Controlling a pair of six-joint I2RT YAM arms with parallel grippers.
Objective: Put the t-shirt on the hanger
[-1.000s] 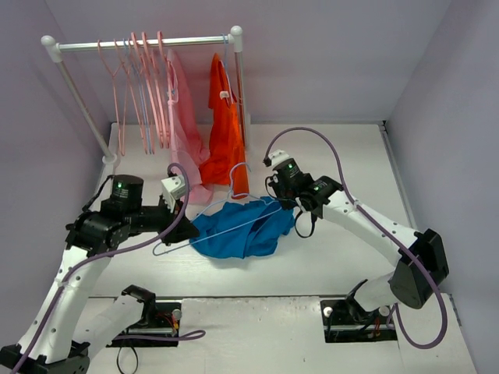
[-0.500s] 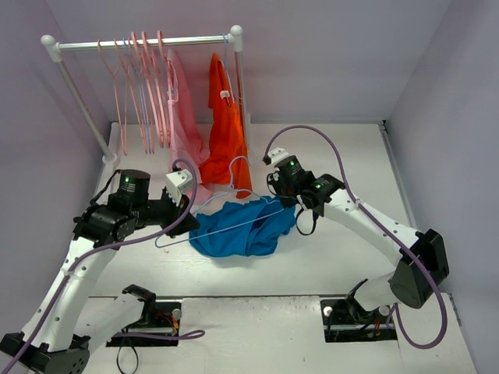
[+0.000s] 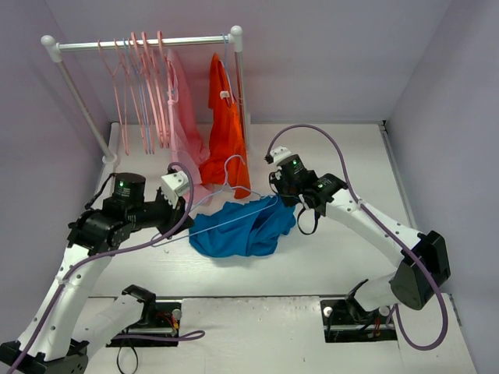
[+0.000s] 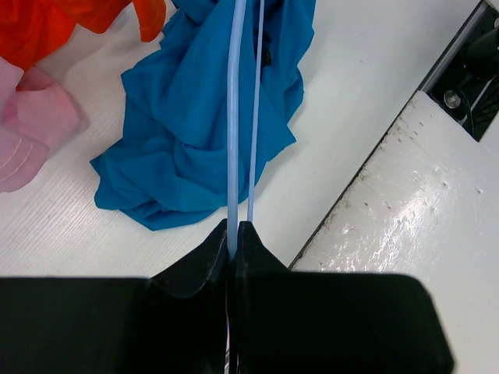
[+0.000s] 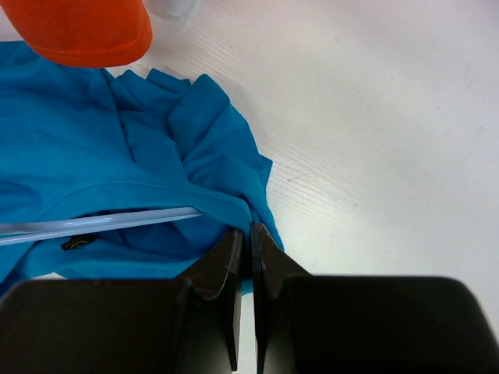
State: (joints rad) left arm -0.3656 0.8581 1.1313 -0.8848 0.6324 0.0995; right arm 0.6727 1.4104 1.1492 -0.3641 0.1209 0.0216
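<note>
The t-shirt lies bunched on the table at three o'clock from the left gripper, which is clamped on the hanger stretching across it, while the right gripper pinches its two o'clock edge.

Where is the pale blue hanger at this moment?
In the top view the hanger stretches across the blue t-shirt near the middle of the table. The left gripper clamps its left end, and its hook points toward the hanging orange garment.
</note>
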